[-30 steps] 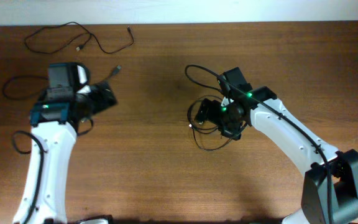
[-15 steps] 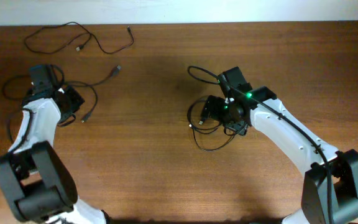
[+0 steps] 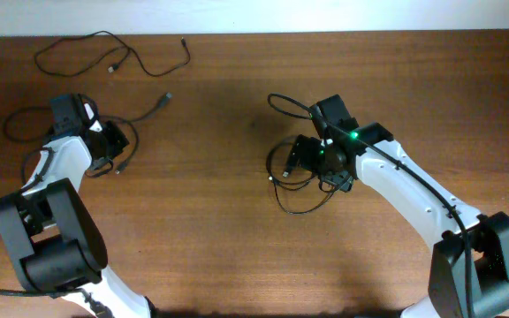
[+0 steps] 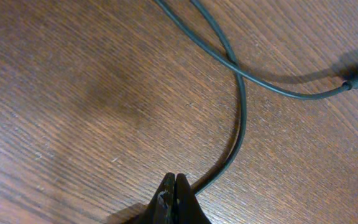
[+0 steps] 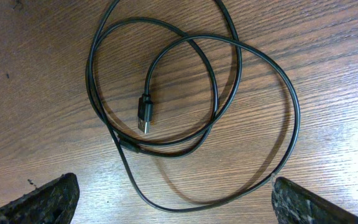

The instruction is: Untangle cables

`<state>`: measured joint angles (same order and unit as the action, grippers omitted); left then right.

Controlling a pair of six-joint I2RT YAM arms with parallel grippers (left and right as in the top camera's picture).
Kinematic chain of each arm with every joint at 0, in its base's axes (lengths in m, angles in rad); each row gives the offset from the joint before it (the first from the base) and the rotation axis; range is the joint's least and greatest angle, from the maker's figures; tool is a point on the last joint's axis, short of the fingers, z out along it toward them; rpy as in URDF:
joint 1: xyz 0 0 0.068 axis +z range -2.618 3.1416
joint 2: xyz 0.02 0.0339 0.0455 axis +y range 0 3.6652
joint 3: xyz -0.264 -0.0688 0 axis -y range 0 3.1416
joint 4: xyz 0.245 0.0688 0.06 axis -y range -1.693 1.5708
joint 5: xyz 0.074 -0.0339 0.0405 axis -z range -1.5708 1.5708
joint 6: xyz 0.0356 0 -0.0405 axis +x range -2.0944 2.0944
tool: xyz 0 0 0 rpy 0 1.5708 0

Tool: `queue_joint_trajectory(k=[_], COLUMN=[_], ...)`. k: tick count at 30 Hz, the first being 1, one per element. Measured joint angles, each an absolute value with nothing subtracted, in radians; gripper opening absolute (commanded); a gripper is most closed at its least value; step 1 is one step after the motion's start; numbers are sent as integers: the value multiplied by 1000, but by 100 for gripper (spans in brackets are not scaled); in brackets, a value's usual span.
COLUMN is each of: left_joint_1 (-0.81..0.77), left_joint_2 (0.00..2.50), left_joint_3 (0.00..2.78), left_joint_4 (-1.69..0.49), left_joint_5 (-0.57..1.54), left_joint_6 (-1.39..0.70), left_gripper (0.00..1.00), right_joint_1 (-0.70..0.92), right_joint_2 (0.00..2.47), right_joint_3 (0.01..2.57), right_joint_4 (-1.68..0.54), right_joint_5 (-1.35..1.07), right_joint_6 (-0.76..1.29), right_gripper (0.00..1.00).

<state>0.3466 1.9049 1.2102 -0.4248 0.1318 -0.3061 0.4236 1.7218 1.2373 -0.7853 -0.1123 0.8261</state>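
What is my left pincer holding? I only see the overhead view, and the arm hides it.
Observer: The left pincer is shut. A cable runs right up to its tips, but I can't tell if it is pinched.
Operator: And the right one?
Observer: The right pincer is open over a loose coil, with the plug lying inside the loops.

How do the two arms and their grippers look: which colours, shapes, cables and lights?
Both arms, the left arm and the right arm, have white rounded links and black joint blocks. A thin black wire runs along the right arm, where green lights glow. The gripper fingers are black.
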Motion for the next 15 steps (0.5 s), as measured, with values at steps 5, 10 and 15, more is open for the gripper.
queue_joint_trajectory(k=[5,10,15], left_joint_1=[347,347,343], left_joint_2=[1975,1983,1992], left_joint_3=[1210,1214,1213], left_joint_4=[-424,-430,-414], left_joint_5=[146,164,342], left_joint_6=[-282,-271,-268], left_gripper=[0,0,0], right_joint_1=[424,424,424], right_joint_2=[1722,1722,1722], right_joint_3=[1237,1237,1237], right_joint_4=[-785,-785,-785], right_joint_5=[-112,-109,-109], right_joint_6=[827,827,826], right_gripper=[98,98,98])
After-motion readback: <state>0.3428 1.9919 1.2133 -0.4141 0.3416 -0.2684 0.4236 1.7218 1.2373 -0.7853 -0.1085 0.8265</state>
